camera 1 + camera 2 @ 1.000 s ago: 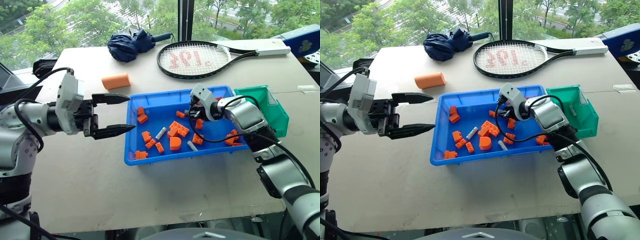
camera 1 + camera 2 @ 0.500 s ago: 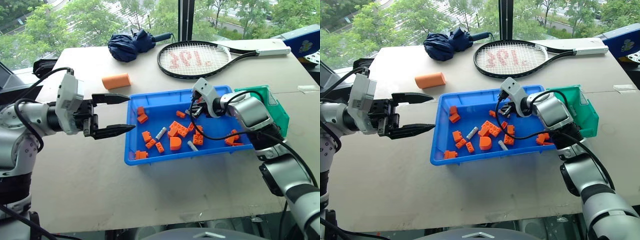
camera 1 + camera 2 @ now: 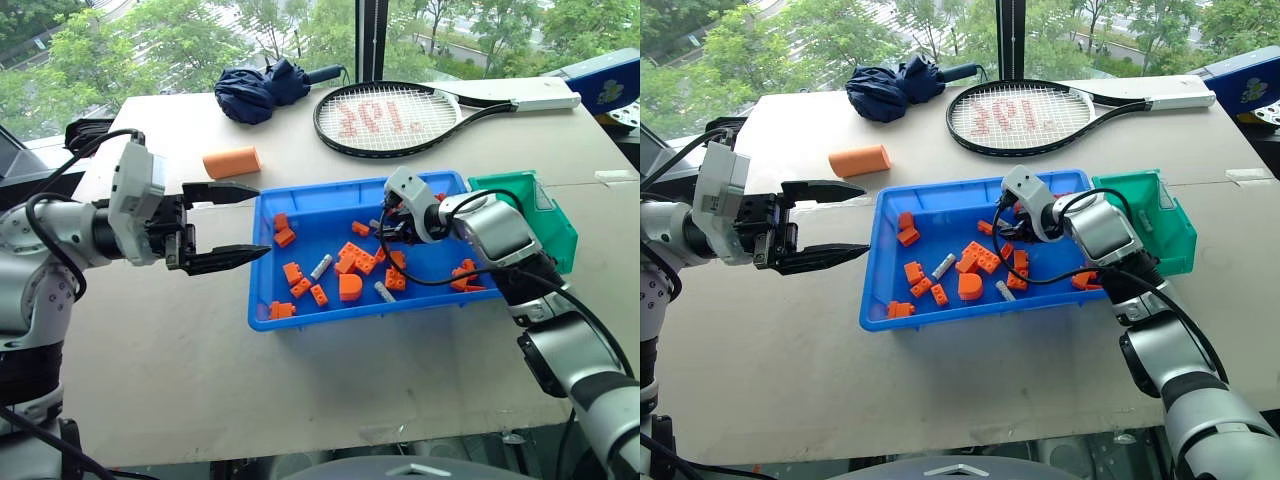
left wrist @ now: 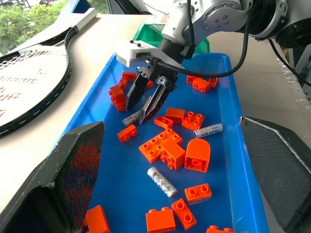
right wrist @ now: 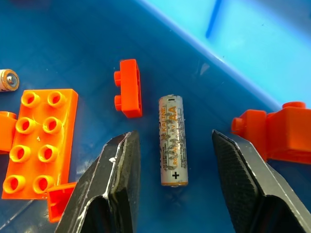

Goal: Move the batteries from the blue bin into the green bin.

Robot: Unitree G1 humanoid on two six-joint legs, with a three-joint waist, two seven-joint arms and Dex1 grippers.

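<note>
Right end effector (image 5: pixel 170 194): parted, empty, poised astride one battery (image 5: pixel 172 140) lying in blue bin (image 3: pixel 262 300). Left end effector (image 3: pixel 255 222): spread wide, empty, left of bin.

The right gripper (image 4: pixel 146 104) hangs inside the blue bin (image 3: pixel 300 312), one battery (image 5: pixel 173 140) lying on the bin floor between its parted fingers. Two more batteries (image 4: pixel 162 182) lie among building blocks (image 4: pixel 163 149) nearer the left gripper (image 3: pixel 250 223), which sits left of the bin. The green bin (image 3: pixel 556 228) stands right of the right gripper
</note>
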